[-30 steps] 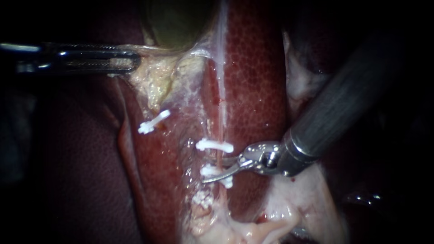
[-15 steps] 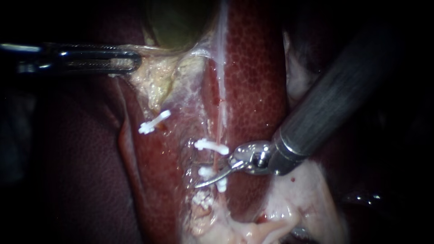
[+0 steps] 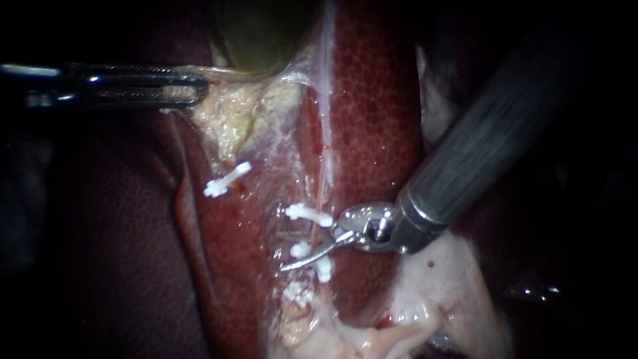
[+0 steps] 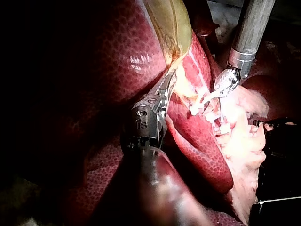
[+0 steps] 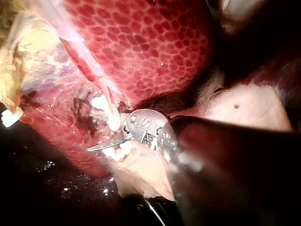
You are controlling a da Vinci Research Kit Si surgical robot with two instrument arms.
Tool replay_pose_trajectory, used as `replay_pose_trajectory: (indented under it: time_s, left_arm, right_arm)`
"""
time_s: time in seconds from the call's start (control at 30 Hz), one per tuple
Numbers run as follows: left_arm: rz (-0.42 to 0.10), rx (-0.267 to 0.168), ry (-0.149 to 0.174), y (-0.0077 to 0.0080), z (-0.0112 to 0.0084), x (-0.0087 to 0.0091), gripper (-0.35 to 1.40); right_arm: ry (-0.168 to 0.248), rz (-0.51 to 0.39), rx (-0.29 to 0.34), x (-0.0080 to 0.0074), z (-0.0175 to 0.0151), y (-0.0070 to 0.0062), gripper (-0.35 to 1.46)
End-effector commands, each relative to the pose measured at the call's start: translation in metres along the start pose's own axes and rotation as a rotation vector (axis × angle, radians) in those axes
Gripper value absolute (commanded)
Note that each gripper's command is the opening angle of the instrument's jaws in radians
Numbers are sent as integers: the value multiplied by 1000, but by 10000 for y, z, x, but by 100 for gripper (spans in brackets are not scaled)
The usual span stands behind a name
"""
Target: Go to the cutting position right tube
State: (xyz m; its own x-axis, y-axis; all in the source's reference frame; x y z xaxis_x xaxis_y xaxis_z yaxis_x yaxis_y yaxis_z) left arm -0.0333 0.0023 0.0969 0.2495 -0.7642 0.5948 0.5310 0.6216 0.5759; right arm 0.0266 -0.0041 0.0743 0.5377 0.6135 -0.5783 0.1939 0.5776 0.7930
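Two instruments are in view and three white clips can be counted. The left instrument comes in level across the dark tissue, its long jaws closed on the pale edge of the gallbladder, which shows greenish just beyond them. The right instrument reaches down from the upper right across the mottled red liver. Its curved jaws stand a little apart around the right tube, a thin pink strand running down the liver's face; whether both jaws touch it cannot be told.

Two of the clips sit across this tube: the upper clip just above the jaws and the lower clip just beneath them, so the jaws lie between the pair. The third clip sits apart on the left tube, below the yellowish tissue under the gallbladder. A pale grainy lump lies under the lower clip; what it is cannot be told
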Motion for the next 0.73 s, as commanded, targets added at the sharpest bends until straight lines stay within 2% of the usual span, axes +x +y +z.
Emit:
replay_pose_trajectory:
  time_s: [0.03, 0.73]
  left_arm:
    - [0, 0, 0, 0, 0, 0, -35]
    - [0, -1, 0, -1, 1, 0, -35]
  right_arm:
    - [0, 2, 1, 1, -1, 0, 118]
    - [-1, 0, -2, -2, 0, 0, 119]
